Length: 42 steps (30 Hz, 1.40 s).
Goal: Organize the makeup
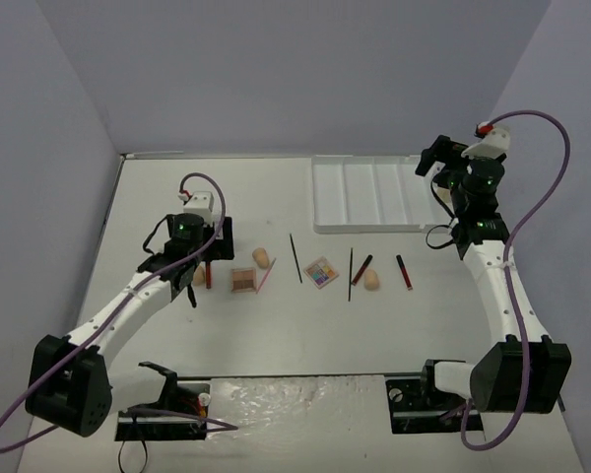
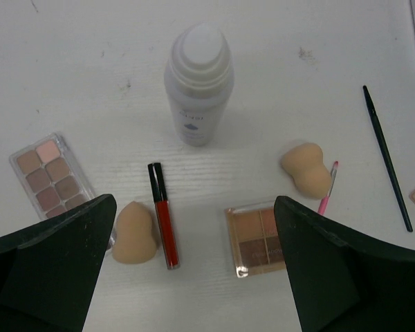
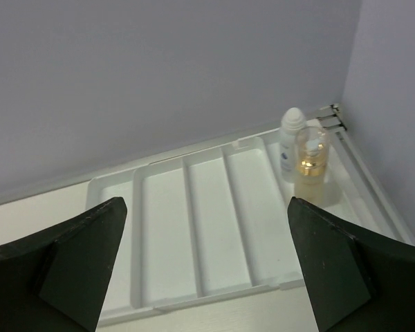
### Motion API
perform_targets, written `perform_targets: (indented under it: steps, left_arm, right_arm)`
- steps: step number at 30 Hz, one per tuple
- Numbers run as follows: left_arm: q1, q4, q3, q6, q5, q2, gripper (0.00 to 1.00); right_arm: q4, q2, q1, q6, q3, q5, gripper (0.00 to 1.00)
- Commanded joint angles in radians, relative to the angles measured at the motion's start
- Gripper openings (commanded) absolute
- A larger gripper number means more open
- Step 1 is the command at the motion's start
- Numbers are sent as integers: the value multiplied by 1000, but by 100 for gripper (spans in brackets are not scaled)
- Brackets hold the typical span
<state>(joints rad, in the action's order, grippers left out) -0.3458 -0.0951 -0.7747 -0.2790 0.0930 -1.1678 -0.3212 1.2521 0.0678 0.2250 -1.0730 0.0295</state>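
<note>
Right wrist view: right gripper [image 3: 206, 204] jaws spread wide, empty, facing tray [image 3: 166, 235]. White bottle [image 3: 289, 138] and amber bottle [image 3: 311, 162] stand side by side in tray's right-end compartment, near its far rim. Left gripper [image 2: 194, 200] jaws wide, empty, above lipstick tube [image 2: 163, 214]; sponge [image 2: 135, 232] just beside it, palette [image 2: 256, 238] near, all well left of tray.

Smooth white plastic on the white bottle [image 2: 198, 83], with a soft sheen. The peach sponge [image 2: 135, 233] looks matt and foamy. The red lipstick [image 2: 164, 214] has a glossy clear tube. The tray [image 3: 214, 228] shines, moulded white plastic, and the amber bottle [image 3: 311, 162] looks transparent and glassy.
</note>
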Motion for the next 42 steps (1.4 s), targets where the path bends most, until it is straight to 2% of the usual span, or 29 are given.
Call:
perform_targets:
  steps: [1,10,17,20,24,26,29,36,42]
  left_arm:
    - [10,302,-70,9,20,-92,97]
    - [44,492,-59,56,17,-303,96]
    - [51,545,-121,75,-28,-413,81]
    - [53,575,-124,78,-24,-424,61]
    - [51,564,-140,88,-45,-408,27]
    - [49,553,-148,90,-60,-396,20]
    - [34,503,-185,98,-95,-354,1]
    - [-39,367,-270,107,-274,-270,0]
    - [-84,182,-406,159,-481,-226,0]
  right_arm:
    - [-29,-83,-62,-53,11,21,100]
    - [-38,-166,-146,-111,66,18,100]
    - [-19,-157,-164,-111,74,90,100]
    - [-3,-161,-164,-110,79,99,100]
    - [23,-173,-165,-113,85,109,100]
    - [30,-178,-166,-113,86,112,100]
    - [51,-189,-166,-111,90,128,100]
    - [90,-185,-177,-117,72,270,100]
    - [135,-172,-227,-167,41,395,99]
